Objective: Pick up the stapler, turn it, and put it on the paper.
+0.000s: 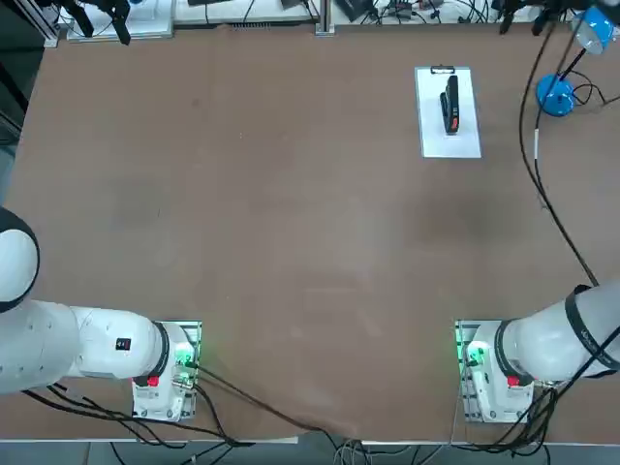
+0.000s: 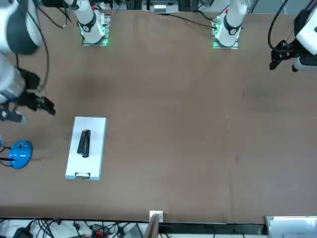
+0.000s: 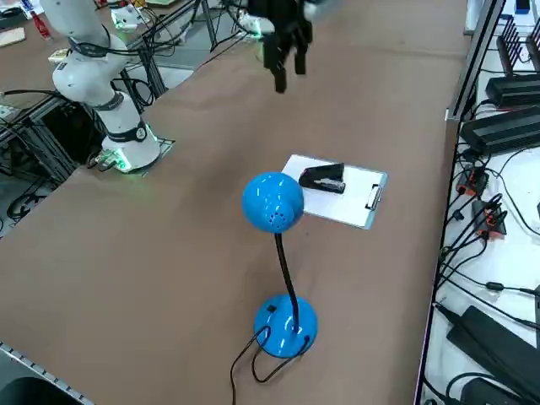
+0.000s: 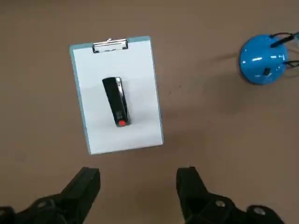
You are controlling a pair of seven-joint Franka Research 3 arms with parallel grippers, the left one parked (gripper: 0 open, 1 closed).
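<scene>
Black stapler [image 4: 116, 101], red mark at one end, lying slightly slanted on white paper [image 4: 142, 121]; paper flat on table, clip at short edge.

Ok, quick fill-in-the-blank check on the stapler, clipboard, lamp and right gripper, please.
The stapler lies on the white ____ of the clipboard.
The stapler's end nearer the gripper has a ____ mark.
The lamp beside the clipboard is ____.
The right gripper is ____, holding nothing.

paper; red; blue; open
</scene>
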